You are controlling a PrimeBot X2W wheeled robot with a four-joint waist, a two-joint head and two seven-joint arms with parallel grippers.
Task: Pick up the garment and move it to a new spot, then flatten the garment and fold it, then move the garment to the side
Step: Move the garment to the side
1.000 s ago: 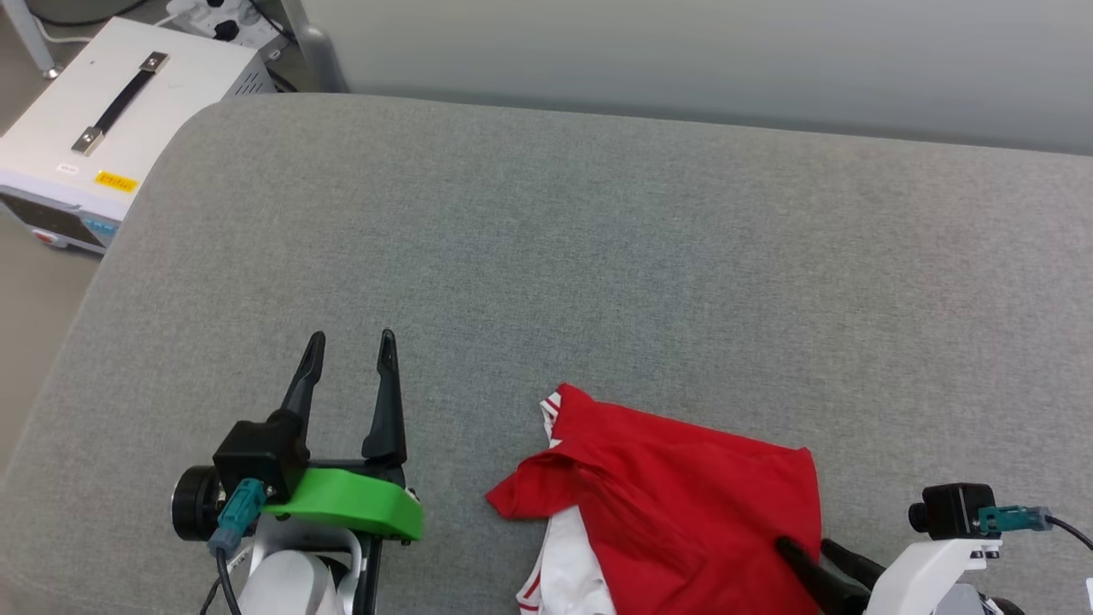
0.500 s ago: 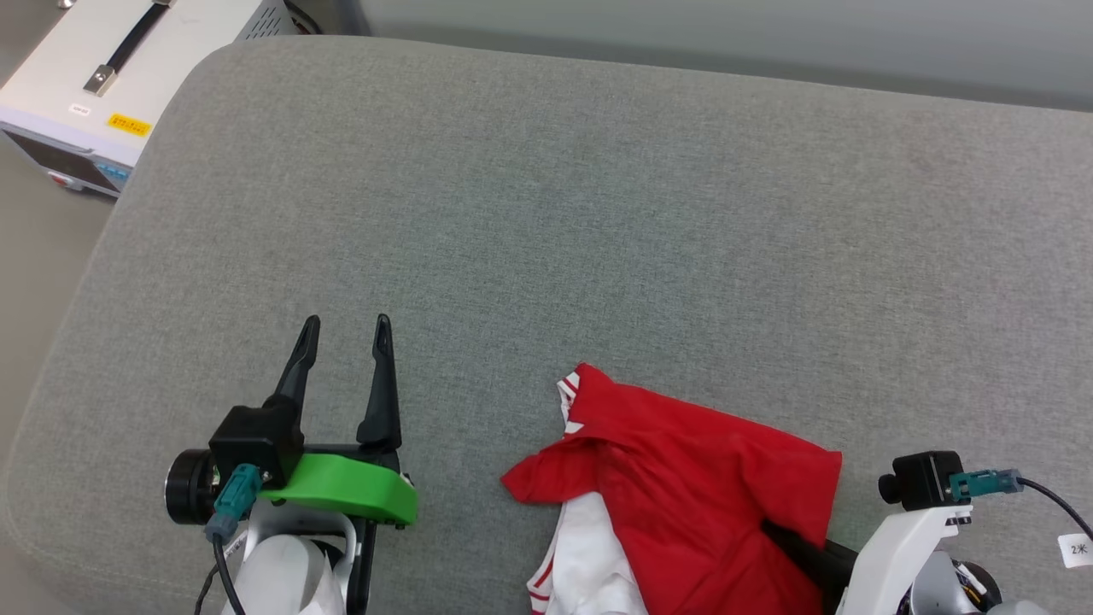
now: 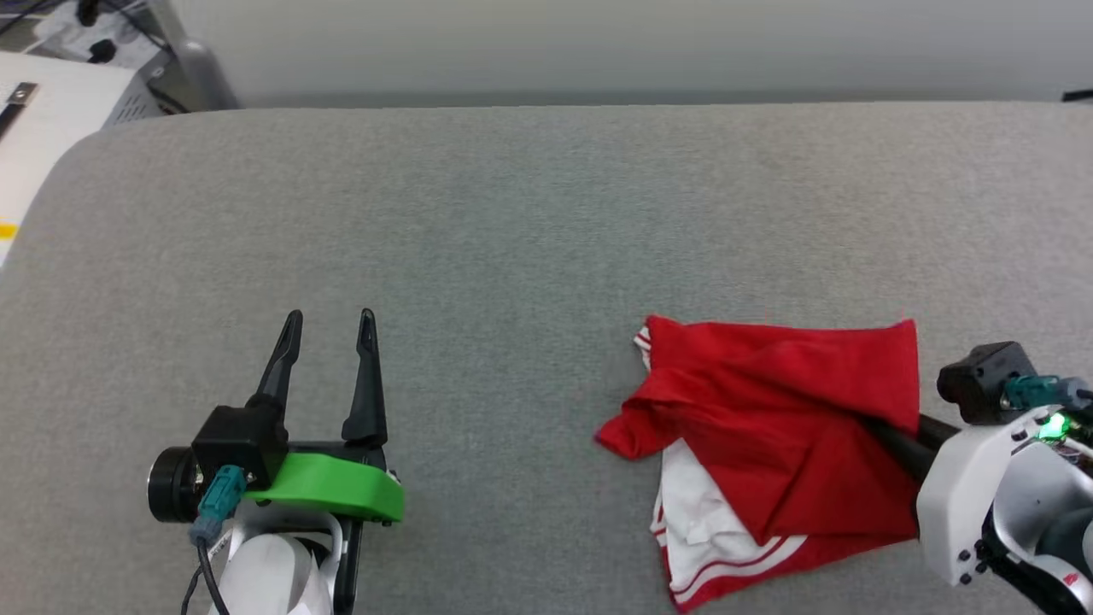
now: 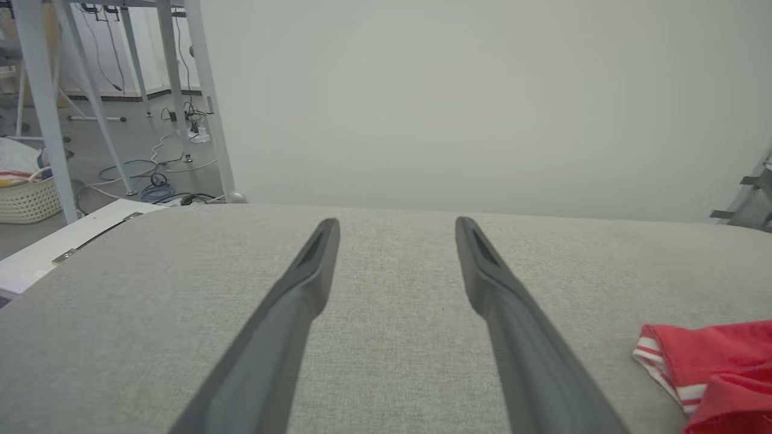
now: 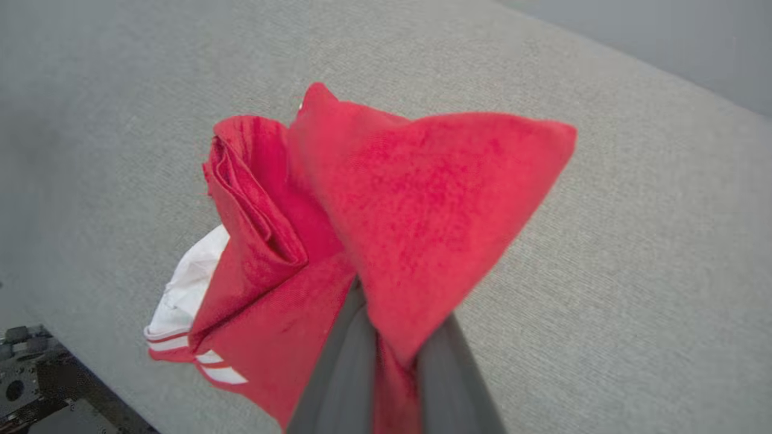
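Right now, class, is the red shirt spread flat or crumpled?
Crumpled: the garment lies in overlapping folds, white sleeve tucked underneath, one corner pinched by the right gripper.

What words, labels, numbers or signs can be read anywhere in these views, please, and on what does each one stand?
No text can be read in any view.
The yellow sticker on the white case is cut off by the picture's edge and is unreadable.
The garment lies bunched, showing red cloth, a white part and striped trim, with no print in sight.
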